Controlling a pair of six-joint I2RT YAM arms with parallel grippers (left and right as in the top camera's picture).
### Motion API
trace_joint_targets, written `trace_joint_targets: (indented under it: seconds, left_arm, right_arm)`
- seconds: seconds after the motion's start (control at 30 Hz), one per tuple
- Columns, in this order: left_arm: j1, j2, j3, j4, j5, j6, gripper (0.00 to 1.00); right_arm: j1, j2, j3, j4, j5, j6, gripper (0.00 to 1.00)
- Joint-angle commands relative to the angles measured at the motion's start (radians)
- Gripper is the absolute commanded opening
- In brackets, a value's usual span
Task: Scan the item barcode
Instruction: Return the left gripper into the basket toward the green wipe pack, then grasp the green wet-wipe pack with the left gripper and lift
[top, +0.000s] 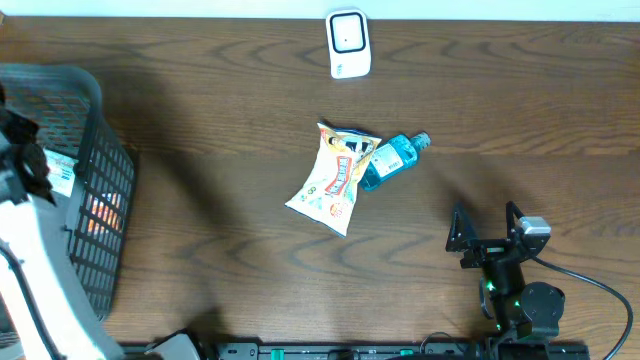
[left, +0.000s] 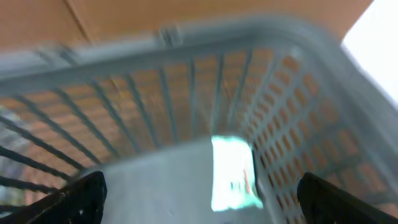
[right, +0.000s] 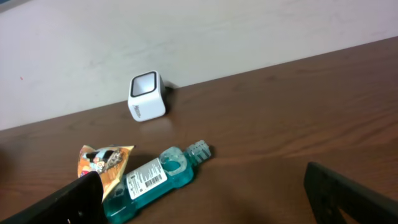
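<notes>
Bottle (top: 392, 160) and bag (top: 335, 178) lie untouched, nothing scanned yet; left gripper (left: 202, 196) gapes empty over the basket (top: 60, 75), right gripper (top: 485, 215) wide open too.

My right gripper (top: 487, 225) stands with jaws fully apart, holding nothing, fingers pointing forward. My right arm (top: 520, 300) sits folded back close to its base. My left arm (top: 22, 262) extends forward on my far left. My left gripper (left: 205, 198) angles downward, jaws wide apart, also holding nothing.
</notes>
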Motion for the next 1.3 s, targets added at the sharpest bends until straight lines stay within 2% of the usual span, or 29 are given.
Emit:
trace_joint_targets:
  seconds: [0.0,0.1,0.27,0.47,0.77,1.27]
  left_arm:
    - [0.056,0.074,0.006,-0.037,0.155,-0.108,0.98]
    - [0.100,0.138,0.003,-0.060,0.169,-0.189,0.98]
    - [0.140,0.233,0.000,-0.041,0.234,-0.186,0.98]
    - [0.143,0.353,0.000,0.047,0.398,-0.047,0.98]
    - [0.143,0.497,0.000,0.095,0.402,-0.047,0.98]
    - [0.144,0.599,0.000,0.175,0.387,-0.036,0.98]
  right_arm:
    - [0.005,0.000,-0.001,-0.004,0.002,-0.016,0.99]
    - [0.005,0.000,-0.001,-0.004,0.002,-0.016,0.99]
    - [0.005,0.000,-0.001,-0.004,0.002,-0.016,0.99]
    - [0.005,0.000,-0.001,-0.004,0.002,-0.016,0.99]
    - [0.005,0.000,-0.001,-0.004,0.002,-0.016,0.99]
    - [0.005,0.000,-0.001,-0.004,0.002,-0.016,0.99]
